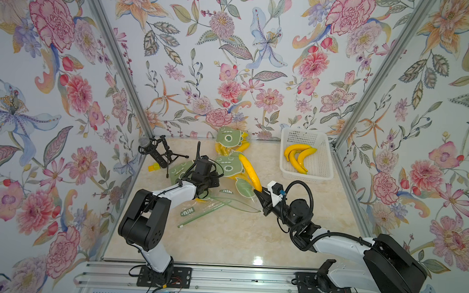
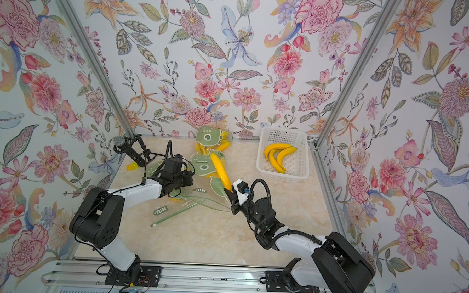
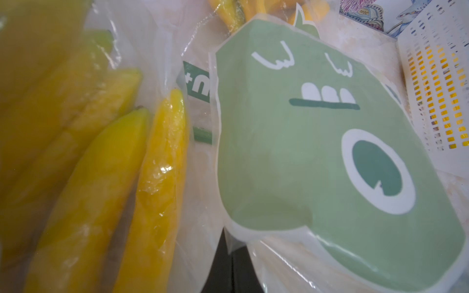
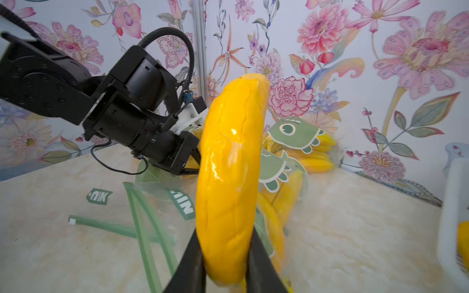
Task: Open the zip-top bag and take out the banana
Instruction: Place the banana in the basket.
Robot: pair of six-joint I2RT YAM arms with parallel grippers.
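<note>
Right jaws clamped on banana (image 4: 228,177) end, left jaws closed, mostly hidden behind zip-top bag (image 3: 317,165).

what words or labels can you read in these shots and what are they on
"NIU+": green tag on the clear zip-top bag, seen upside down.
"NIU": second green tag on bag plastic beside the banana held in the right claw.
"U+": partly hidden tag behind the green dinosaur print, left wrist view.
No other text is readable anywhere.
</note>
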